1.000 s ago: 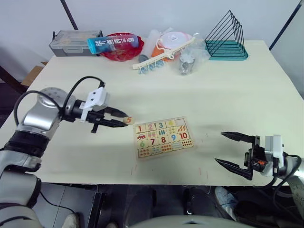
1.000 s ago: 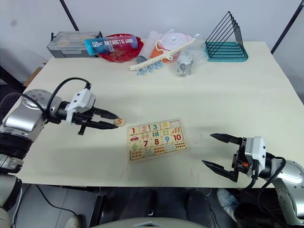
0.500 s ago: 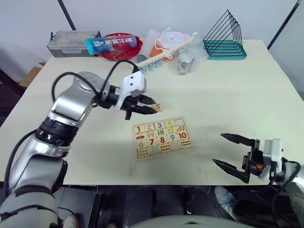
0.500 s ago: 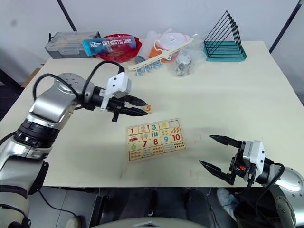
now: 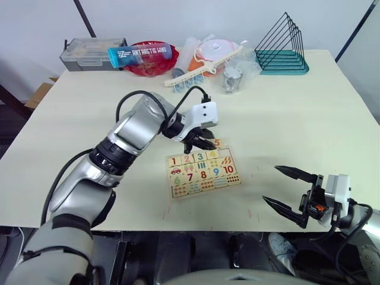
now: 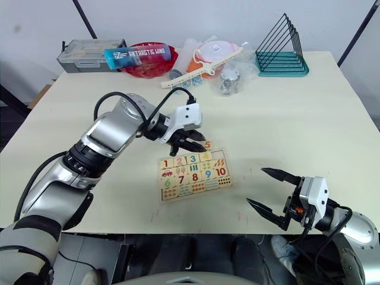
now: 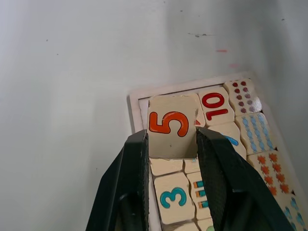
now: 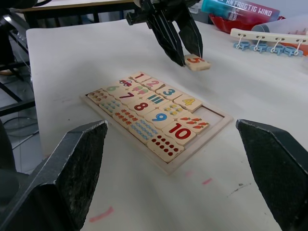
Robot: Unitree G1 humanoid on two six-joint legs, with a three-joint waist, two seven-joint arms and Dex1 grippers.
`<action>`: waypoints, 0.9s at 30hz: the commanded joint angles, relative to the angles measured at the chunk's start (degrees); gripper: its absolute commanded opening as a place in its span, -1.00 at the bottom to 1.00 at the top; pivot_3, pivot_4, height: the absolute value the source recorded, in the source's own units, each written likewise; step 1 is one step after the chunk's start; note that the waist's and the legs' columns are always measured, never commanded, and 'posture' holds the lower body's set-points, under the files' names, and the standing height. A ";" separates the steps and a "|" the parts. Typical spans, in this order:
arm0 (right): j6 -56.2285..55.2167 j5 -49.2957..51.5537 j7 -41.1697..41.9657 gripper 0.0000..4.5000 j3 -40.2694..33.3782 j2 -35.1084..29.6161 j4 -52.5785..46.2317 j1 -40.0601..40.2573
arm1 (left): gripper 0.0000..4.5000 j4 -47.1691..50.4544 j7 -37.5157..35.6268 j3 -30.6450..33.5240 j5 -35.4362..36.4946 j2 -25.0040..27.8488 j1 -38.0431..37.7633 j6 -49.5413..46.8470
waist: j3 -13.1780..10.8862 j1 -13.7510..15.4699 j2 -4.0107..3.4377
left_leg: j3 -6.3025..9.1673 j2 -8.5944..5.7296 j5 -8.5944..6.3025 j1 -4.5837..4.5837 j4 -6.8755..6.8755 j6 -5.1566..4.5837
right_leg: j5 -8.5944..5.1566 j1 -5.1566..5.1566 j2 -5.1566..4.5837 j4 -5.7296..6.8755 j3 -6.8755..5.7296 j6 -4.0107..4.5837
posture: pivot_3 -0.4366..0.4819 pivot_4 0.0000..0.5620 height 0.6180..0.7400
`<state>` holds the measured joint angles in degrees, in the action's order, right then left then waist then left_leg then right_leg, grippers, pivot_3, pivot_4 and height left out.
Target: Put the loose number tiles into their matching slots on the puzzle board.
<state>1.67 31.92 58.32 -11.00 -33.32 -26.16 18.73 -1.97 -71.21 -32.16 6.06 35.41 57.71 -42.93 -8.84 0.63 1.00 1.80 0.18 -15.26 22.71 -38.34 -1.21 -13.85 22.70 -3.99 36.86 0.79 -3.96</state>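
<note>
The puzzle board (image 8: pixel 211 114) lies flat at the table's front middle. Tiles 1 to 4 sit in its top row, and the slot at the row's right end is empty. My left gripper (image 5: pixel 209 141) is shut on the loose tile printed with an orange 5 (image 5: pixel 217 142). It holds the tile just above the board's top right corner, over the empty slot. In the left wrist view the 5 tile (image 7: pixel 168 126) sits between the two black fingers. My right gripper (image 5: pixel 270 184) hangs open at the table's front edge, right of the board, holding nothing.
Along the table's far edge stand a grey box (image 5: pixel 92 53), a blue bottle (image 5: pixel 139 53) on a red bowl (image 5: pixel 153 64), plastic bags (image 5: pixel 217 53), a white clip rail (image 5: pixel 199 72) and a black wire rack (image 5: pixel 282 47).
My left arm has swung right with the 5 tile, from left of the board to over its top right corner. The right gripper has stayed put.
</note>
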 commanded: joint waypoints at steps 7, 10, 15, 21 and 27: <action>-1.34 -0.02 -1.17 1.00 -0.38 0.21 -2.23 -0.30 | -0.57 -0.25 2.31 -3.50 -2.43 -5.19 4.90 -12.28 | 0.00 0.00 0.00 | 0.02 -0.01 0.00 0.01 -0.01 0.00 | 0.00 0.00 -0.01 0.00 0.01 -0.01 | -0.05 -0.47 1.00; -1.57 -0.23 -1.54 1.00 -0.05 0.34 -2.29 -0.27 | -0.57 -2.04 3.24 -4.91 -3.46 -6.40 5.75 -12.61 | 0.00 -0.06 0.00 | 0.03 -0.01 0.00 0.00 -0.01 0.00 | 0.00 0.01 0.00 0.01 0.01 0.00 | -0.05 -0.47 1.00; -1.95 -0.61 -1.77 1.00 0.33 0.46 -1.80 -0.78 | -0.57 -4.50 3.46 -7.09 -4.88 -7.37 6.43 -11.59 | 0.00 -0.01 0.00 | 0.03 -0.01 0.00 0.01 -0.01 0.00 | 0.00 0.01 0.00 0.00 0.01 0.00 | -0.05 -0.47 1.00; -2.19 -0.98 -2.07 1.00 0.62 0.81 -1.84 -0.89 | -0.57 -8.02 3.25 -8.99 -6.60 -8.60 6.67 -9.18 | -0.01 0.00 0.00 | 0.02 -0.01 0.00 0.01 -0.01 0.00 | 0.00 0.01 0.00 0.00 0.01 0.00 | -0.05 -0.47 1.00; -2.58 -1.51 -2.53 1.00 0.95 1.14 -1.88 -0.74 | -0.57 -10.78 3.37 -9.38 -8.48 -10.59 6.76 -7.08 | -0.01 0.01 0.00 | 0.00 -0.02 0.00 0.02 -0.01 0.00 | 0.00 0.01 -0.01 0.00 0.01 0.00 | -0.05 -0.47 1.00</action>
<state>0.36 30.13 55.95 -9.82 -32.26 -26.24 18.06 -13.28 -67.74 -41.71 -1.58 25.14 62.84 -51.01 -8.85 0.64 1.00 1.80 0.16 -15.26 22.73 -38.35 -1.21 -13.85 22.71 -3.99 36.85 0.81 -3.96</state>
